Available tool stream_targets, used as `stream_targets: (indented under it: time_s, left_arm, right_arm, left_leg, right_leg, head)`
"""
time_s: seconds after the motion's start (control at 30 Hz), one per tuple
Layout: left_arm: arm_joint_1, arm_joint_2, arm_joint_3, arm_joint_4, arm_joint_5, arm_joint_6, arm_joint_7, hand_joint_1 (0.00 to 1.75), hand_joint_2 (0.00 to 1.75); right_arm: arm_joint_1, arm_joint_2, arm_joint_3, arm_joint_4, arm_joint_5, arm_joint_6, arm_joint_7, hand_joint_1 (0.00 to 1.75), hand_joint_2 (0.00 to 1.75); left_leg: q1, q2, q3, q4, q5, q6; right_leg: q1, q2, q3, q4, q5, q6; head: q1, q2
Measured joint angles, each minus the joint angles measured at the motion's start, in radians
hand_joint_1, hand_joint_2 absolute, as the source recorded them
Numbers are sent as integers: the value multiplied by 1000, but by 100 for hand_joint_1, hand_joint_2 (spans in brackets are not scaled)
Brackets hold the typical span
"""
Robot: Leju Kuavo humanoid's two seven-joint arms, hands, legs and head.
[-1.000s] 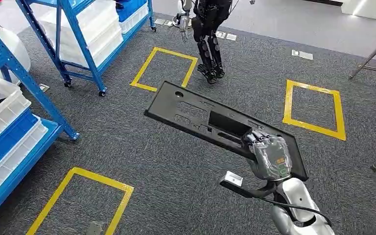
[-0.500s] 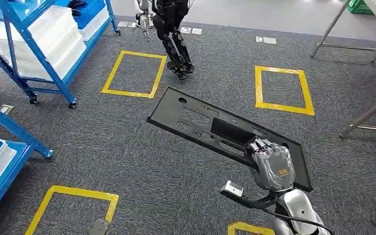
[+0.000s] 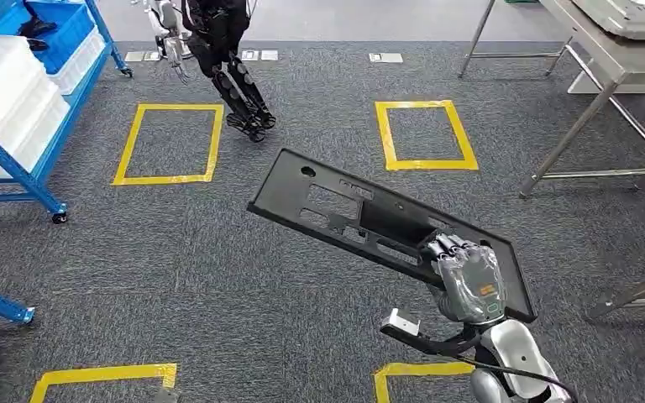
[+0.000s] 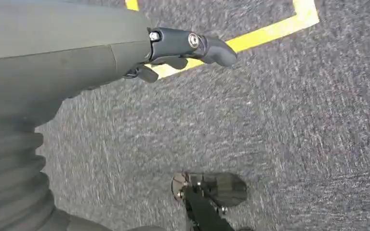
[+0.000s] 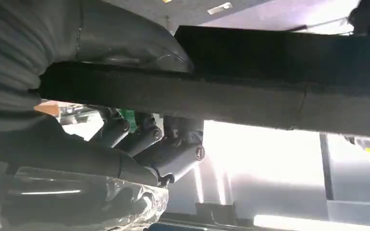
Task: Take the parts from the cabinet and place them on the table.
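The part is a long flat black panel (image 3: 336,201) with several cut-outs, carried level above the carpet in the head view. My right hand (image 3: 469,281) grips it by its near right end, fingers hooked over the edge of a cut-out. In the right wrist view the panel (image 5: 270,82) runs across as a dark band, clamped between my thumb and the dark fingers (image 5: 149,144). My left hand (image 4: 77,62) hangs over the carpet in the left wrist view, fingers apart and holding nothing.
A metal table (image 3: 592,46) on slanted legs stands at the far right, with a grey tray-like thing (image 3: 630,13) on top. A blue rack (image 3: 25,172) with white bins is at the far left. Another robot (image 3: 218,50) stands ahead. Yellow tape squares (image 3: 424,134) mark the carpet.
The camera has swung to the right: the blue racks slid off to the left and the metal table came into view. The panel stays in my right hand's grip.
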Motion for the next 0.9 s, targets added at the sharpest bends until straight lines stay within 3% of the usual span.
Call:
stream_targets:
  time_s: [0.03, 0.07, 0.13, 0.17, 0.2, 0.27, 0.3, 0.33, 0.37, 0.43, 0.47, 0.5, 0.53, 0.57, 0.63, 0.67, 0.7, 0.77, 0.8, 0.83, 0.87, 0.9]
  left_arm:
    - [3, 3, 0, 0, 2, 3, -1, 0, 175]
    - [7, 5, 0, 0, 3, 4, -1, 0, 175]
    - [12, 7, 0, 2, 8, 6, -1, 0, 175]
    - [14, 7, 1, 2, 8, 8, -1, 0, 175]
    - [14, 7, 1, 2, 9, 10, -1, 0, 175]
    - [14, 8, 3, 2, 9, 17, -1, 0, 175]
    - [14, 9, 5, 2, 10, 18, -1, 0, 175]
    - [16, 11, 6, 3, 12, 20, -1, 0, 175]
    - [17, 11, 7, 3, 13, 22, -2, 0, 175]
    - [17, 9, 10, 3, 20, 28, -2, 0, 175]
    - [15, 8, 11, 3, 20, 30, -2, 0, 175]
    - [14, 8, 14, 3, 20, 33, -2, 0, 175]
    - [16, 8, 15, 3, 20, 35, -3, 0, 175]
    - [18, 7, 15, 3, 20, 36, -3, 0, 175]
    - [26, 7, 16, 6, 21, 36, -3, 0, 175]
    - [28, 8, 19, 8, 21, 36, -3, 0, 175]
    - [28, 8, 22, 8, 21, 36, -4, 0, 175]
    - [27, 8, 26, 9, 22, 37, -9, 0, 175]
    - [27, 9, 30, 9, 22, 37, -11, 0, 175]
    - [27, 9, 32, 11, 22, 37, -11, 0, 175]
    - [27, 8, 32, 11, 22, 38, -13, 0, 175]
    - [27, 9, 32, 11, 22, 38, -13, 0, 175]
  right_arm:
    - [-7, -3, -1, 0, -3, 4, -1, 171, 175]
    - [-14, -3, -1, 0, -7, 11, -2, 171, 175]
    - [-20, -4, -2, 0, -12, 25, -9, 171, 175]
    - [-22, -4, -2, 1, -16, 34, -12, 171, 175]
    - [-28, -4, -1, 3, -21, 40, -15, 171, 175]
    - [-54, -4, 0, 10, -30, 50, -22, 171, 175]
    - [-71, -3, 0, 14, -35, 51, -24, 171, 175]
    - [-87, -2, 0, 19, -38, 51, -27, 171, 175]
    - [-97, 0, 1, 23, -42, 51, -30, 171, 175]
    - [-111, 0, 2, 34, -47, 51, -34, 171, 175]
    - [-117, 0, 3, 39, -47, 50, -36, 171, 175]
    - [-119, 2, 4, 42, -48, 50, -38, 171, 175]
    - [-129, 4, 5, 45, -48, 50, -41, 171, 175]
    - [-135, 6, 6, 49, -49, 50, -42, 171, 175]
    - [-137, 15, 8, 58, -49, 50, -42, 171, 175]
    - [-137, 18, 9, 63, -51, 50, -44, 171, 175]
    - [-138, 18, 11, 67, -51, 50, -45, 171, 175]
    - [-144, 21, 16, 76, -55, 50, -49, 171, 175]
    - [-151, 23, 18, 80, -56, 50, -50, 171, 175]
    - [-159, 24, 20, 86, -59, 49, -50, 171, 175]
    - [-167, 24, 23, 91, -62, 49, -50, 171, 175]
    - [-171, 25, 23, 95, -64, 48, -50, 171, 175]
  left_leg:
    - [-1, 15, 2, -1, -1, 10]
    - [-4, 31, 3, -1, -2, 11]
    - [-10, 63, 2, -1, -5, 14]
    - [-11, 76, 3, -1, -7, 13]
    - [-11, 89, 3, -1, -8, 11]
    - [-10, 114, 7, -1, -12, 5]
    - [-14, 124, 12, 0, -16, -1]
    - [-21, 134, 14, 1, -22, -10]
    - [-22, 145, 20, -1, -23, -15]
    - [-19, 167, 31, -6, -28, -23]
    - [-17, 178, 36, -6, -33, -31]
    - [-7, 131, 32, 10, -46, -37]
    - [-6, 85, 15, 50, -71, -35]
    - [-6, 53, -22, 123, -112, -34]
    - [-7, 32, -105, 268, -164, -36]
    - [-7, 32, -128, 292, -156, -35]
    - [-6, 32, -127, 272, -128, -34]
    - [-4, 23, -77, 138, -33, -31]
    - [1, -14, -42, 50, 14, -30]
    - [8, -69, -33, 27, 0, -31]
    - [6, -53, -33, 21, 3, -31]
    - [-2, -41, -31, 21, 4, -28]
  right_leg:
    - [1, -46, -27, 51, -26, -3]
    - [1, -65, -64, 122, -56, -4]
    - [-5, -79, -134, 261, -100, 1]
    - [-8, -82, -141, 273, -99, 7]
    - [-11, -85, -124, 239, -83, 16]
    - [-19, -110, -35, 72, -20, 37]
    - [-20, -174, 14, -16, 1, 40]
    - [0, -190, 24, -18, 1, 29]
    - [6, -170, 19, -21, 4, 14]
    - [13, -148, 19, -22, 3, -2]
    - [6, -134, 25, -28, 5, -10]
    - [-15, -119, 31, -32, 7, -18]
    - [-14, -111, 31, -32, 7, -34]
    - [-11, -100, 32, -32, 6, -48]
    - [-4, -70, 33, -32, 6, -53]
    - [-2, -51, 34, -31, 6, -53]
    - [-1, -37, 35, -30, 6, -53]
    - [-2, -7, 38, -27, 5, -52]
    - [-3, 8, 37, -23, 2, -48]
    - [2, 19, 29, -18, 0, -42]
    - [6, 34, 24, -16, 0, -38]
    - [-2, 44, 20, -20, 5, -30]
  head:
    - [10, 0]
    - [11, 0]
    - [10, 0]
    - [11, 0]
    - [10, 0]
    - [10, 0]
    - [12, 0]
    - [11, 0]
    - [5, 0]
    - [5, 0]
    - [6, 0]
    - [4, 0]
    - [-1, 0]
    - [-4, 0]
    - [-5, 0]
    - [-6, 0]
    - [-5, 0]
    - [-6, 0]
    - [-6, 0]
    - [-5, 0]
    - [-3, 0]
    - [-5, 0]
